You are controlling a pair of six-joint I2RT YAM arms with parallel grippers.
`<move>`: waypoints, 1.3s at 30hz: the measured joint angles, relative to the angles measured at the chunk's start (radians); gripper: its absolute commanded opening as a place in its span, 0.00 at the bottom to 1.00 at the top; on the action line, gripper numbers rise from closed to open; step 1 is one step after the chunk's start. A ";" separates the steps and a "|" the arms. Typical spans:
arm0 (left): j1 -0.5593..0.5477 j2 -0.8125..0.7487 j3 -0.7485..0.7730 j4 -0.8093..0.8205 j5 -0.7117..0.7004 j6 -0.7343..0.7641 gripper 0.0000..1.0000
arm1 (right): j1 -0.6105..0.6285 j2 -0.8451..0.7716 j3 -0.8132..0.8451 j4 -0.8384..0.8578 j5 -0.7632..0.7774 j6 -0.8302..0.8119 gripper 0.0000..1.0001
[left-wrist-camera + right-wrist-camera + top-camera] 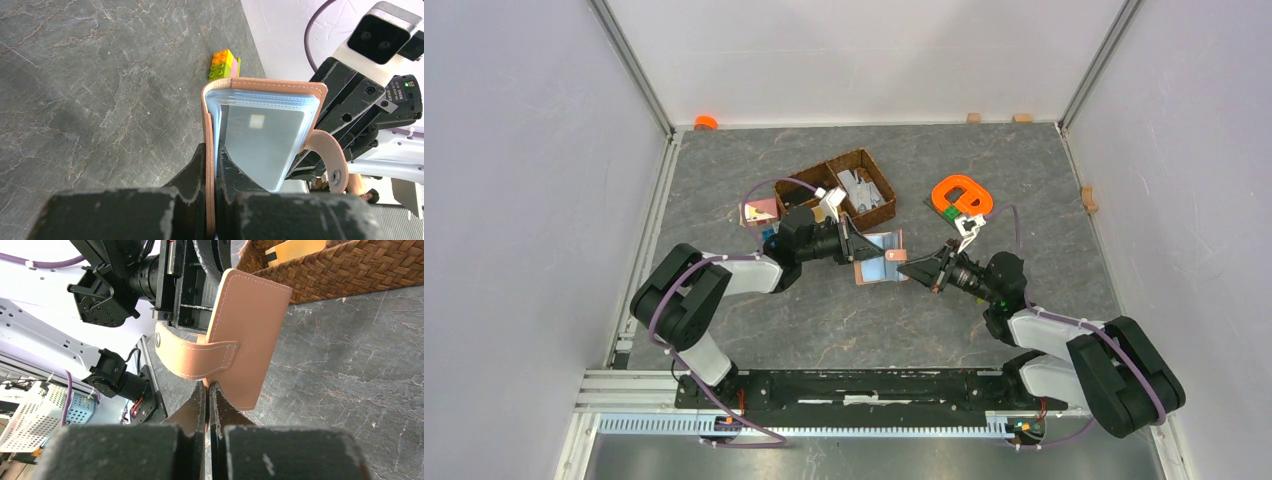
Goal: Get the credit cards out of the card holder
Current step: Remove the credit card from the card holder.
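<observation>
Just in front of the wicker basket (pixel 861 152), the open card holder (pixel 879 258) spans sideways. The left gripper (pixel 856 250) clamps one cover and the right gripper (pixel 906 265) the other. A pale credit card (pixel 260 145) sits in its sleeves.

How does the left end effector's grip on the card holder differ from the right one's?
The left end effector pinches the card holder at the cover edge beside the pale sleeves; the right end effector pinches the flap bearing the snap tab. The left one faces the holder's inside, the right one its plain tan outside. Both are shut on it.
</observation>
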 measured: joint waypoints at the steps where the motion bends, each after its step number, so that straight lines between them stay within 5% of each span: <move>1: 0.000 0.000 0.000 0.000 0.000 0.000 0.02 | 0.001 0.000 0.000 0.001 0.000 0.000 0.02; 6: 0.000 0.000 0.000 -0.001 -0.002 0.000 0.02 | 0.004 -0.002 0.006 -0.025 0.007 -0.010 0.19; 21: 0.000 -0.007 0.001 -0.070 -0.043 0.005 0.02 | 0.010 -0.044 0.043 -0.231 0.089 -0.104 0.45; 39: -0.002 -0.030 0.002 -0.116 -0.064 0.023 0.02 | 0.038 -0.045 0.046 -0.242 0.100 -0.118 0.58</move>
